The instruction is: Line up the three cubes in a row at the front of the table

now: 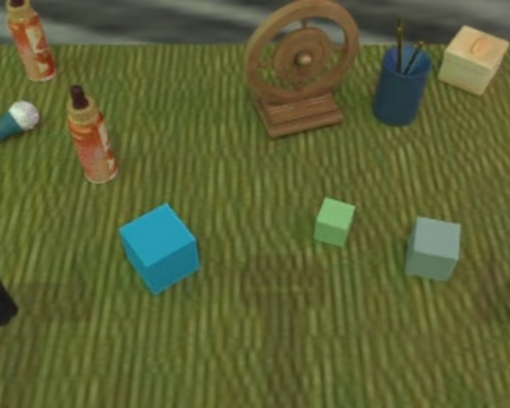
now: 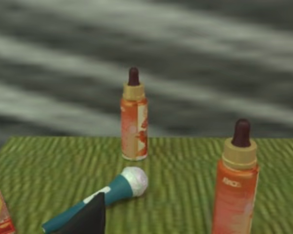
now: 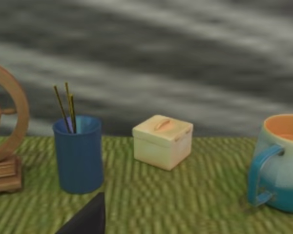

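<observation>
Simulated tabletop: grass-textured table (image 1: 263, 340)

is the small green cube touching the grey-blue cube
Apart. The top view shows a clear strip of bare table between the small light green cube and the pale grey-blue cube to its right.

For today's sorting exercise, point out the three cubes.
large cyan-blue cube (image 1: 158, 246), top view, top face
small light green cube (image 1: 335, 220), top view, top face
pale grey-blue cube (image 1: 434, 246), top view, top face
</observation>
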Controlling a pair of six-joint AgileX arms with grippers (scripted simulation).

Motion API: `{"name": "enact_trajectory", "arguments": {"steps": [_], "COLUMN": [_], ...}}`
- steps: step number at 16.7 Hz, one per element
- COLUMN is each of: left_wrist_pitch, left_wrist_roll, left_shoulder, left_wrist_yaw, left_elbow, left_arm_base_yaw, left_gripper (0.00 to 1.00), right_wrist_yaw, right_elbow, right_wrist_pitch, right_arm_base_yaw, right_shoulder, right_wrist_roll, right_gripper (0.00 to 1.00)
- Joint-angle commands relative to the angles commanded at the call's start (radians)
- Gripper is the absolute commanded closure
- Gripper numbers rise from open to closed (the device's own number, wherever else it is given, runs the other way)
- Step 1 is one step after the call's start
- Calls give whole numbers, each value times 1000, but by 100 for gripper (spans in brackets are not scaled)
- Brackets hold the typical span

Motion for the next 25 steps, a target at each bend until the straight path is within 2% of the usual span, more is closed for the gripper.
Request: {"name": "enact_trajectory", "arguments": {"steps": [4,9,25], "left_wrist_pitch": [0,0,0], "left_wrist_roll": [0,0,0], "left_shoulder": [0,0,0], "left_wrist_yaw": [0,0,0], "left_elbow": [0,0,0], "left_arm_base_yaw": [0,0,0], "left_gripper": [0,0,0], "right_wrist_yaw": [-1,-5,5], "right_elbow": [30,276,1710], "right_wrist_pitch": [-17,-165,-1063], "right_arm_base_yaw": [10,80,438], "right_shoulder": [30,290,1991], "right_wrist_roll": [-10,-91,-560], "right_gripper": [0,0,0]}}
